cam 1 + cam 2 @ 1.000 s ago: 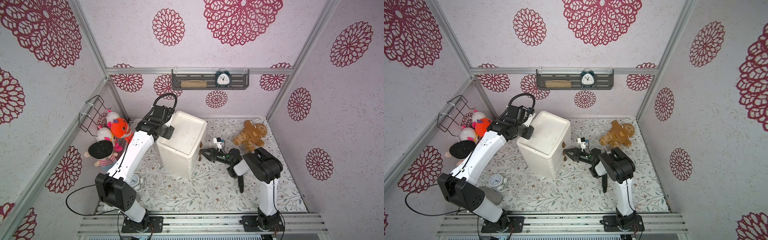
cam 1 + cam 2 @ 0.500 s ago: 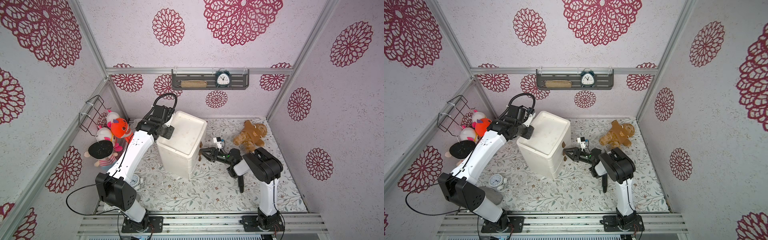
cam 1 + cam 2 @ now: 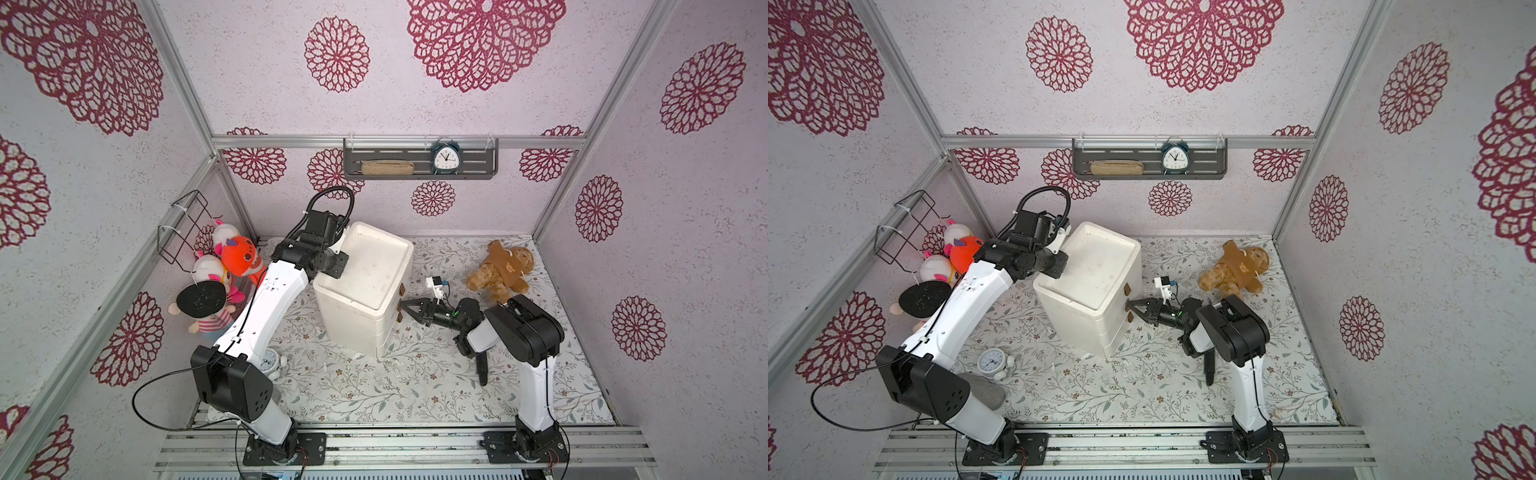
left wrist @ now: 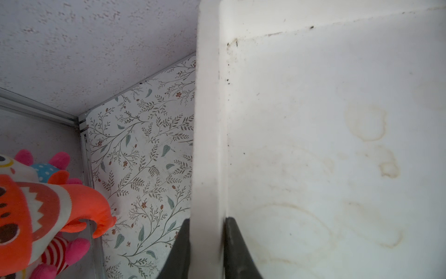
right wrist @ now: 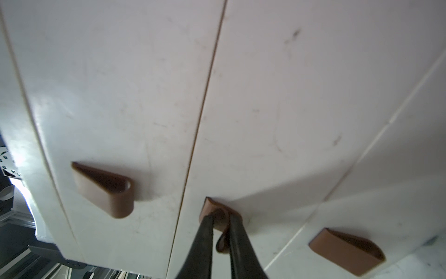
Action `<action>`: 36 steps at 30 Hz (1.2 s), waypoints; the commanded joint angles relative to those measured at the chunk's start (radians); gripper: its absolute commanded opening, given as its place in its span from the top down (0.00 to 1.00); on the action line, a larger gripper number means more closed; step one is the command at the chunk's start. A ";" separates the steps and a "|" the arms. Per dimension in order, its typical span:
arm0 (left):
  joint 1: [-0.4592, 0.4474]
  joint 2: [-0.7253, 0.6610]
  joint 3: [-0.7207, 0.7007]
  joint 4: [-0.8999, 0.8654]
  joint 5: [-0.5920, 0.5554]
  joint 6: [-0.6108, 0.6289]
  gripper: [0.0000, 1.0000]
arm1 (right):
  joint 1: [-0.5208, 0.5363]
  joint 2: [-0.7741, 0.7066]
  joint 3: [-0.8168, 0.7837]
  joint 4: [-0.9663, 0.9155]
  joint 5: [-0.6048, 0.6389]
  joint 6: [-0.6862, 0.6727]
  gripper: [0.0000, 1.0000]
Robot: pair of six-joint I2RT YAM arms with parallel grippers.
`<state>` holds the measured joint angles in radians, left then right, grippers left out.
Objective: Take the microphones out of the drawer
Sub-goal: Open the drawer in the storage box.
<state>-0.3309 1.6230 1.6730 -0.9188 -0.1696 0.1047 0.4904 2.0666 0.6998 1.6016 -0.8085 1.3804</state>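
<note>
1. Brown strap is what matters here. The middle handle (image 5: pixel 218 212) of three on the white drawer unit (image 3: pixel 365 291) sits between the fingers of the right gripper (image 5: pixel 220 217). The jaws are drawn narrow and pinch the loop. The wrist view is blurred, so the bite may be only partial.
2. The left gripper (image 4: pixel 207 220) is clamped on the raised rim (image 4: pixel 207 120) of the unit's top, one finger on each side, bracing it.
3. The microphone is not visible anywhere. All three drawer fronts look closed, so it is probably inside, likely behind the middle front (image 5: pixel 265 120).
4. Confirm the pinch is deep on the strap, not on its edge, before loading it.
5. The strap is soft, so take up its slack slowly, then pull straight out along the drawer's run and keep the pull level. A sideways or downward tug could skew the drawer or slip off the loop.
6. Hold the rim firmly throughout, since the unit looks light and could slide or tip toward the pulling arm.
7. Open it far enough to reach inside.
</note>
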 commanded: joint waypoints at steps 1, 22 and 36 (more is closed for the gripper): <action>-0.011 0.074 -0.027 -0.023 -0.062 0.061 0.99 | 0.052 -0.024 -0.008 0.082 -0.094 -0.015 0.89; -0.013 0.071 -0.032 -0.022 -0.066 0.062 0.99 | -0.007 -0.241 -0.109 -0.377 0.004 -0.319 1.00; -0.011 0.080 -0.025 -0.023 -0.065 0.062 0.99 | -0.027 -0.588 -0.075 -1.218 0.351 -0.723 1.00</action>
<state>-0.3309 1.6241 1.6749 -0.9184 -0.1692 0.1043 0.4675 1.5299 0.6090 0.6617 -0.5587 0.7895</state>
